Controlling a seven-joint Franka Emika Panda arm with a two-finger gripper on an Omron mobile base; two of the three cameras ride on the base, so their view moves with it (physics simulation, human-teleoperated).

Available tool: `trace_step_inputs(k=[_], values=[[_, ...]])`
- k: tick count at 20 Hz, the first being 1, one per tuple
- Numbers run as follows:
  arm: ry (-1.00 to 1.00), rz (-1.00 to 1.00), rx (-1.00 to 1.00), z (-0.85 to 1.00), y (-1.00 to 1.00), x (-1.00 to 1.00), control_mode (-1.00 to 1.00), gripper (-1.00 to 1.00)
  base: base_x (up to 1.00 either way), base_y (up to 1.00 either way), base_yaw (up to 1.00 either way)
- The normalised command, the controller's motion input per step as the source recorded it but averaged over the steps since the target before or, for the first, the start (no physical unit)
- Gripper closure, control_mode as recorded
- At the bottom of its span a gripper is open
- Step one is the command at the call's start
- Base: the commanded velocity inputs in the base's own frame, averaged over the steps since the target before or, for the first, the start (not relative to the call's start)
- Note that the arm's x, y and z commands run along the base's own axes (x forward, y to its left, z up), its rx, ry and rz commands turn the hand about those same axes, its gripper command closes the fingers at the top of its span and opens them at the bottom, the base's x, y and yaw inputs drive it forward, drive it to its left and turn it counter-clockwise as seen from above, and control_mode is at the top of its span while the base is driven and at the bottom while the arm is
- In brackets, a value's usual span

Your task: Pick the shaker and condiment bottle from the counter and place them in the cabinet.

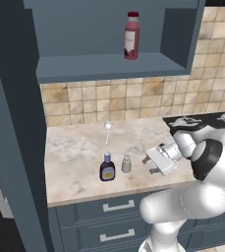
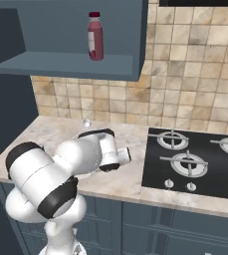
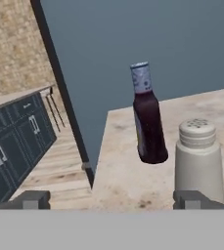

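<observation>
Shaker: the small grey cylindrical shaker with a lighter rounded cap (image 1: 126,164) is seen upright on the beige marbled stone surface (image 1: 79,147), near its front edge.
Condiment bottle: the small dark brown bottle with narrow neck, blue cap and yellow label (image 1: 107,168) is seen upright just beside the shaker, apart from it.
Gripper: the two-finger gripper (image 3: 112,199) is held low over the surface, just beside the shaker and pointed at it.
Jaws: spread wide, nothing held; in the hand view the shaker is seen over the right tip, so it is judged off-centre between them.
Cabinet: the blue-grey wall cabinet (image 1: 109,67) is open above the surface; a taller red bottle with a white label (image 1: 131,36) already stands on its shelf.
Handling, shaker: judged light, rigid and smooth; a hold across the straight body below the cap is judged best, since the rounded cap could slip.
Handling, bottle: judged rigid, tall and narrow and easily tipped; the wider lower body is judged the safer hold.
Risk: the bottle could be knocked, being so near.
Other: a small clear spoon-like utensil (image 1: 108,129) lies farther back.
</observation>
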Motion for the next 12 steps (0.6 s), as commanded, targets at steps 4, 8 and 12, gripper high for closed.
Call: trace_step_inputs(k=[4,8,12], values=[[-0.04,-0.08,0.04,0.0,0.18,0.14,-1.0,-1.0,0.0,0.0,0.0],[-0.02,-0.07,0.04,0.0,0.23,0.17,-1.0,-1.0,0.0,0.0,0.0],[0.0,-0.07,0.06,0.0,0.25,0.2,-1.0,-1.0,0.0,0.0,0.0]])
